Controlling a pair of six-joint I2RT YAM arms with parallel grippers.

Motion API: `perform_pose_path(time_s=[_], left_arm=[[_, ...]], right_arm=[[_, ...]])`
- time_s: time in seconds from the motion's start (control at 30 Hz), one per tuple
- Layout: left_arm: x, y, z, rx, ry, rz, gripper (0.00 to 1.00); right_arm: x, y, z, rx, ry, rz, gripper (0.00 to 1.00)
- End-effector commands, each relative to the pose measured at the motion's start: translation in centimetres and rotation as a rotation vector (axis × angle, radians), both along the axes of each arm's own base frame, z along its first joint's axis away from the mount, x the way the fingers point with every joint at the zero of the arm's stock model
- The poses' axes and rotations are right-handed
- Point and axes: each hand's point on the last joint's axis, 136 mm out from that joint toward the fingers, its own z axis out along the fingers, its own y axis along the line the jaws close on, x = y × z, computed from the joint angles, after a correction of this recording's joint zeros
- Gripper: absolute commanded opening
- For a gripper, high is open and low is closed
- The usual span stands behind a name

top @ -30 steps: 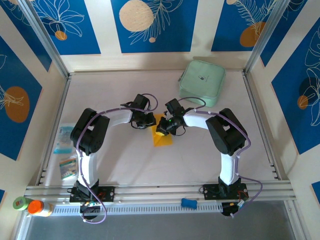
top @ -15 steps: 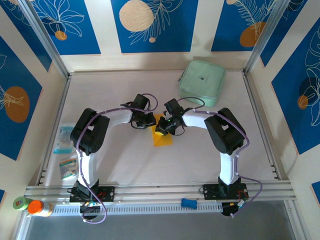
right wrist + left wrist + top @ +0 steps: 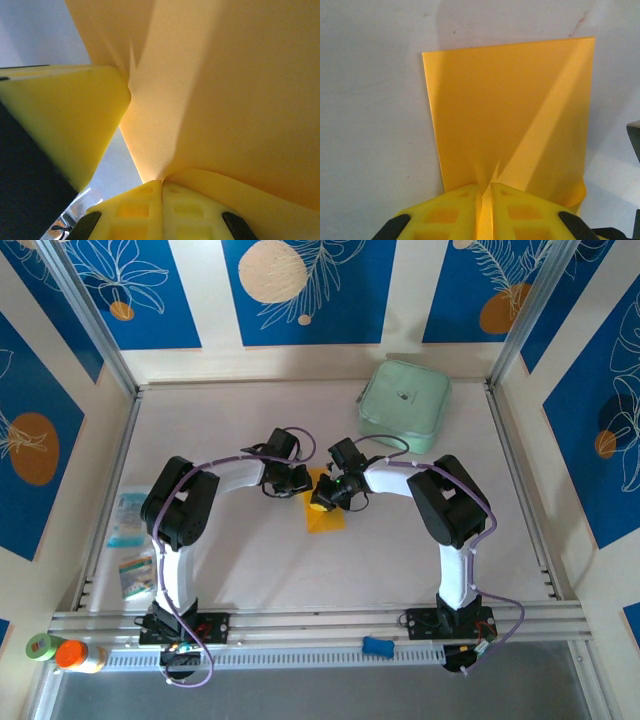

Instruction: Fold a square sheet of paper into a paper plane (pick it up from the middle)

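The orange-yellow sheet of paper point(image 3: 327, 516) lies folded on the table's middle, its left edge pinched by both grippers. In the left wrist view the paper point(image 3: 510, 115) stretches away flat with a diagonal crease, and my left gripper point(image 3: 486, 192) is shut on its near edge. My right gripper point(image 3: 161, 186) is shut on a curled edge of the paper point(image 3: 240, 100), with one of the left gripper's yellow fingers point(image 3: 65, 115) close beside it. From above, the left gripper point(image 3: 303, 481) and right gripper point(image 3: 322, 499) nearly touch.
A mint-green case point(image 3: 405, 405) sits at the back right. Small printed packets point(image 3: 128, 516) lie by the left rail, with more point(image 3: 135, 576) nearer. An orange-capped bottle point(image 3: 78, 655) and a blue piece point(image 3: 377, 645) rest at the front rail.
The right gripper has barely moved, still pinching the paper. The left arm has barely moved.
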Motion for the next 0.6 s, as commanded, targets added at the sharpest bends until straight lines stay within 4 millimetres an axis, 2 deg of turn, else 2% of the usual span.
perform_pose_path(time_s=[0.0, 0.57], left_arm=[[-1.13, 0.85, -1.64, 0.033, 0.056, 0.017, 0.15], [-1.26, 0.75, -1.69, 0.027, 0.059, 0.014, 0.15]], right_arm=[[0.29, 0.09, -0.51, -0.019, 0.015, -0.021, 0.00], [0.37, -0.12, -1.06, -0.032, 0.027, -0.028, 0.00]])
